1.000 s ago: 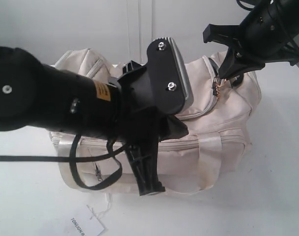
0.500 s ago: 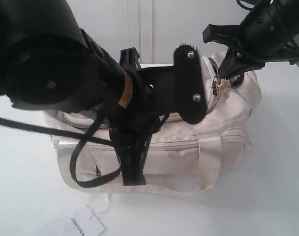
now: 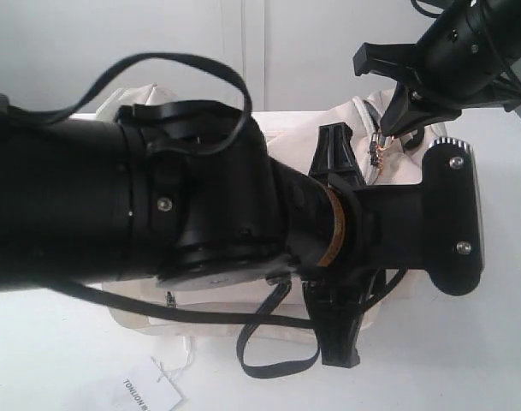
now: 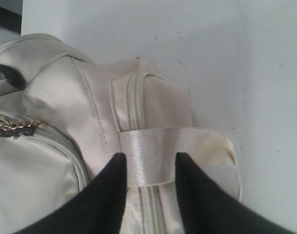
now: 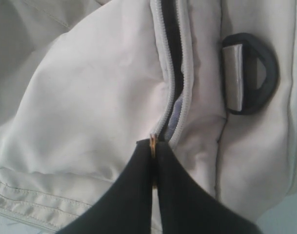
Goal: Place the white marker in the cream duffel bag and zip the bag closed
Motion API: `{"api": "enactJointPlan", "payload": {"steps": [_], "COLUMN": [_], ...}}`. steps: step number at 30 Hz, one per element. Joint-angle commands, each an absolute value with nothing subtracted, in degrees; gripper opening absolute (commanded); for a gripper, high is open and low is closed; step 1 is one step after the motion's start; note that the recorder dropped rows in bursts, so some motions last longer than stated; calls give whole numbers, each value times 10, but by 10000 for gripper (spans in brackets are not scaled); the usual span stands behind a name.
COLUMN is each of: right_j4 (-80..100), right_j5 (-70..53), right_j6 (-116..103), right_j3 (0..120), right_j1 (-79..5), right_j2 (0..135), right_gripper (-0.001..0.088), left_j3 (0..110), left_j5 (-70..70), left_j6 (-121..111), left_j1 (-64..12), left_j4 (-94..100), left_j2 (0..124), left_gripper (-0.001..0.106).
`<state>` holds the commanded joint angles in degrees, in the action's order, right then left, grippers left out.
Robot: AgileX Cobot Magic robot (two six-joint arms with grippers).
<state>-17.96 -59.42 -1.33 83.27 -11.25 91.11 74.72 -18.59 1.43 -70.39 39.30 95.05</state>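
Shift since earlier: left arm (image 3: 115,214) now level across cream duffel bag (image 5: 89,97) | left gripper (image 4: 148,163) apart, straddling strap (image 4: 153,144) | right gripper (image 5: 153,146) clamped on zipper pull (image 3: 378,154), angled downward

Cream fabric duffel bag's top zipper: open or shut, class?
Partly open: the top zipper gapes over dark lining beyond the right gripper, pinched on its gold chain pull.

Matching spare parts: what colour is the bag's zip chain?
Gold; the chain shows best in the left wrist view.
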Motion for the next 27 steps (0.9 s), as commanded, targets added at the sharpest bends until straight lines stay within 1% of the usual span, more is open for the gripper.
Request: {"api": "enactJointPlan", "payload": {"steps": [5, 14, 21, 23, 24, 25, 27], "right_j4": [-180, -180, -180, -180, -180, -180, -180], "right_j5": [-594, -594, -594, -594, -594, -594, -594], "right_j6": [-13, -13, -13, -13, -13, -13, -13], "right_j3": [833, 833, 833, 833, 833, 833, 833], "right_j1": [-113, -113, -113, -113, -113, -113, -113], "right_j2": [911, 911, 911, 911, 911, 911, 911], "right_gripper": [0, 0, 0, 0, 0, 0, 0], "left_j3": [747, 747, 747, 747, 747, 747, 747], "left_j5": [-183, -168, -151, -147, -146, -146, -146], "left_j6": [-69, -91, -107, -107, -106, -106, -106], "left_j1": [-703, -701, -680, -680, -680, -680, -680], "left_j4": [485, 517, 518, 519, 519, 519, 519], "left_j2": [961, 995, 1023, 1027, 1030, 1030, 1030], "left_gripper": [580, 579, 572, 533, 483, 414, 242]}}
